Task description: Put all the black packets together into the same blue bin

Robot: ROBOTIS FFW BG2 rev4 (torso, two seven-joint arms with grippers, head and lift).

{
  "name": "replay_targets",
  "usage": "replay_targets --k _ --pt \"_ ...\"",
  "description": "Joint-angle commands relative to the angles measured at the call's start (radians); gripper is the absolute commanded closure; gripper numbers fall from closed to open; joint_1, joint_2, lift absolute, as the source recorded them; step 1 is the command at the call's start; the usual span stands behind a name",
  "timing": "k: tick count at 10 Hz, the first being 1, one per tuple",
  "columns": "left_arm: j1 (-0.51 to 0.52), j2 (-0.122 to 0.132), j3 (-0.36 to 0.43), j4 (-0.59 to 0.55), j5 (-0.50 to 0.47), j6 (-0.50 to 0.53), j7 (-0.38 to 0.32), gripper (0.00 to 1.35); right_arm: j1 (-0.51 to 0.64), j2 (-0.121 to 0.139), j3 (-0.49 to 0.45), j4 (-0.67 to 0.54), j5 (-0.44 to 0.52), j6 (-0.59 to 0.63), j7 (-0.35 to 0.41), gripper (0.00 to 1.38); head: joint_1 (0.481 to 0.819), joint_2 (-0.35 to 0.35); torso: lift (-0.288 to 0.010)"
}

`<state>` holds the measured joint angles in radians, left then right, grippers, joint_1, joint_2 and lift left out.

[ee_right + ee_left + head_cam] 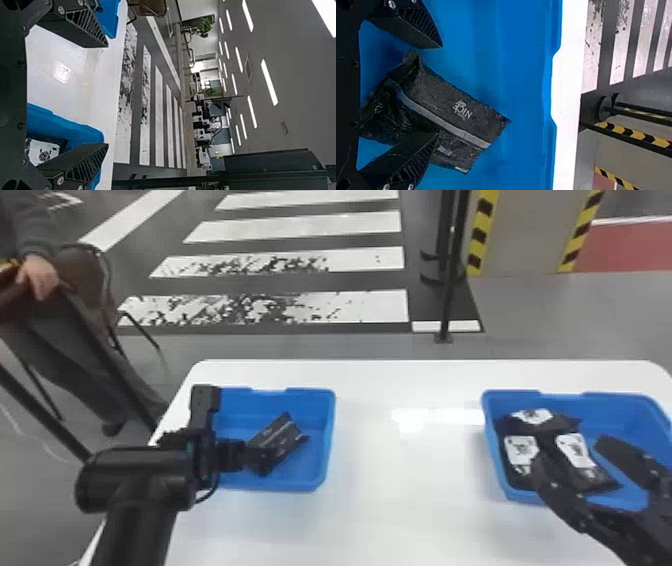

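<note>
So the left arm (135, 515) comes up from the bottom edge of the head view, wrist (200, 455) bent so the left gripper (261, 462) points inward, fingers (411, 27) spread wide apart. Right gripper (567, 455) pokes in from the lower right corner, angled forward and inward, also wide open.

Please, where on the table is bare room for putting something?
The widest bare patch of white table is between left bin and right bin; a narrower strip runs behind them. Crowded: left bin, by black packaging and the left gripper; right bin, by black packets and the right gripper.
</note>
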<state>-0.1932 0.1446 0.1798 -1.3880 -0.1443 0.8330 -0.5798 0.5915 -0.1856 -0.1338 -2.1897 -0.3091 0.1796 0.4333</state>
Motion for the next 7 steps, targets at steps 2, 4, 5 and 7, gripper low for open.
replay_targets --k 2,4,5,7 --pt "-0.003 -0.005 -0.022 0.0 0.013 0.033 0.017 0.36 -0.005 0.0 0.002 0.014 -0.004 0.002 0.004 0.13 0.695 0.118 -0.11" --pt "0.002 -0.005 -0.022 0.0 0.007 0.058 0.032 0.82 -0.005 -0.002 0.002 0.016 -0.01 0.002 0.005 0.13 0.695 0.112 -0.11" --pt "0.004 -0.006 -0.018 0.0 0.011 0.033 0.034 0.82 -0.005 -0.002 0.002 0.016 -0.01 0.002 0.005 0.13 0.695 0.114 -0.11" --pt "0.036 -0.019 0.016 -0.002 0.092 -0.087 0.057 1.24 -0.005 -0.003 0.0 0.021 -0.018 0.002 0.01 0.13 0.695 0.116 -0.11"
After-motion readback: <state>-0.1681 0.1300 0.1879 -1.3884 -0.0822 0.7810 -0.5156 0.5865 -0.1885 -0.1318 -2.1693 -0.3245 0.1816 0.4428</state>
